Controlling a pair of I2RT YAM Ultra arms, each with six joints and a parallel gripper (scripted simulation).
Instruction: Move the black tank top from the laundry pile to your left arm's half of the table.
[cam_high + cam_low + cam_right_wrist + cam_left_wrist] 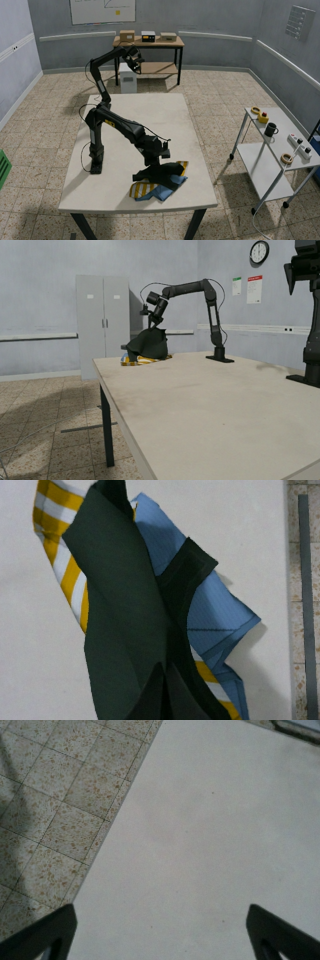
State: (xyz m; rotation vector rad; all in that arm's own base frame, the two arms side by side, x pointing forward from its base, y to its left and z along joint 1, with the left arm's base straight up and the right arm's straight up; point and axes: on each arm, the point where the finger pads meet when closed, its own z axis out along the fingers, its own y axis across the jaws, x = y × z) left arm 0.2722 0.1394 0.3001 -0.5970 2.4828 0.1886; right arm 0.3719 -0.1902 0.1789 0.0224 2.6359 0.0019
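Your right end effector (154, 165) (153, 329) (163, 672) is clenched on the black cloth tank top (161, 173) (149, 343) (120, 600), raised partly above the yellow-and-white striped cloth (142, 189) (147, 360) (75, 585) and blue ribbed cloth (162, 191) (123, 358) (215, 607), on the pale rectangular counter (155, 111) (206, 395) (185, 840) (255, 540). Your left end effector (138, 66) (161, 912) is released, apart from the laundry.

Cannot see all the striped cloth (141, 190) (132, 364) (72, 582) below the right gripper (154, 165) (151, 329) (163, 672), beneath the black tank top (164, 172) (151, 343) (120, 595); cannot make out the pinched fold.

Garments (144, 175) (149, 343) (120, 595): three (claws (136, 69) (153, 165) (152, 329) (162, 920) (163, 667): two).
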